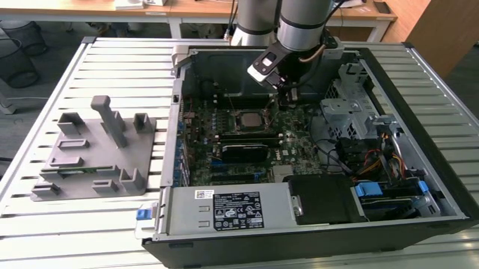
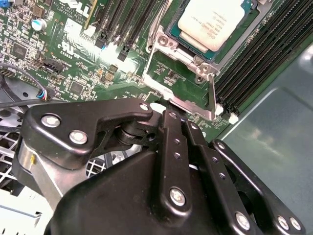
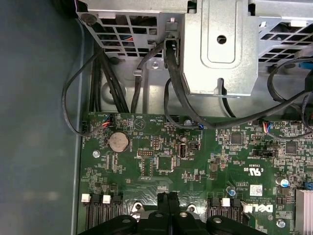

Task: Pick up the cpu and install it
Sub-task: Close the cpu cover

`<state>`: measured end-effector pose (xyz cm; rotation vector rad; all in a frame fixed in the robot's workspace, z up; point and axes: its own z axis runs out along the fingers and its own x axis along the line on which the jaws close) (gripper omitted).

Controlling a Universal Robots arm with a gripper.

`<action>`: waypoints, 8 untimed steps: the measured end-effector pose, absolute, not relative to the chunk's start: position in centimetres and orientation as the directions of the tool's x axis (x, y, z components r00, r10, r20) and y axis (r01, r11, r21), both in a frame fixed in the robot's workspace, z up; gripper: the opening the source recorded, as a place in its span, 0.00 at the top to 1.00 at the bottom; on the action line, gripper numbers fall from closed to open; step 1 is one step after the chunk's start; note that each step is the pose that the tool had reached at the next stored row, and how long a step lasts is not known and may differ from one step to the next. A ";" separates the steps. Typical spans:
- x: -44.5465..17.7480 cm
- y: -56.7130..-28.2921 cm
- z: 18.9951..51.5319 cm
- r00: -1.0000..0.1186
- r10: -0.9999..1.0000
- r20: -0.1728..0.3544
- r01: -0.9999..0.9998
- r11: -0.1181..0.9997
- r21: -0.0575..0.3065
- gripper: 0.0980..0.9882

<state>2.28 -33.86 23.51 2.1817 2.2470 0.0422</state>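
power supply point(image 1: 238, 210): white printed label | cpu point(image 2: 212, 22): faint lettering, likely illegible | motherboard point(image 3: 195, 166): white logo

The arm point(image 1: 303, 22) points down, its gripper point(image 3: 168, 197) closed.

Cpu point(image 2: 212, 22) cut off by picture edge in second wrist view. Gripper point(image 3: 168, 197) body cropped by edge in first wrist view. Motherboard point(image 2: 68, 58) partly hidden behind gripper linkage in second wrist view. Whether fingertips point(image 2: 172, 122) touch socket frame point(image 2: 165, 44) cannot be told. Drive cage point(image 3: 215, 49) cropped by edge in first wrist view; cables point(image 3: 105, 78) partly hidden by it.
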 end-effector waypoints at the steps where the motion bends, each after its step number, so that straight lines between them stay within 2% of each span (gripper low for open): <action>1: 2.3 -33.9 23.5 -0.030 0.999 0.012 0.999 0.029 0.026 0.99; 8: 2.2 -33.9 23.4 -0.030 0.999 0.012 0.999 0.029 0.026 0.99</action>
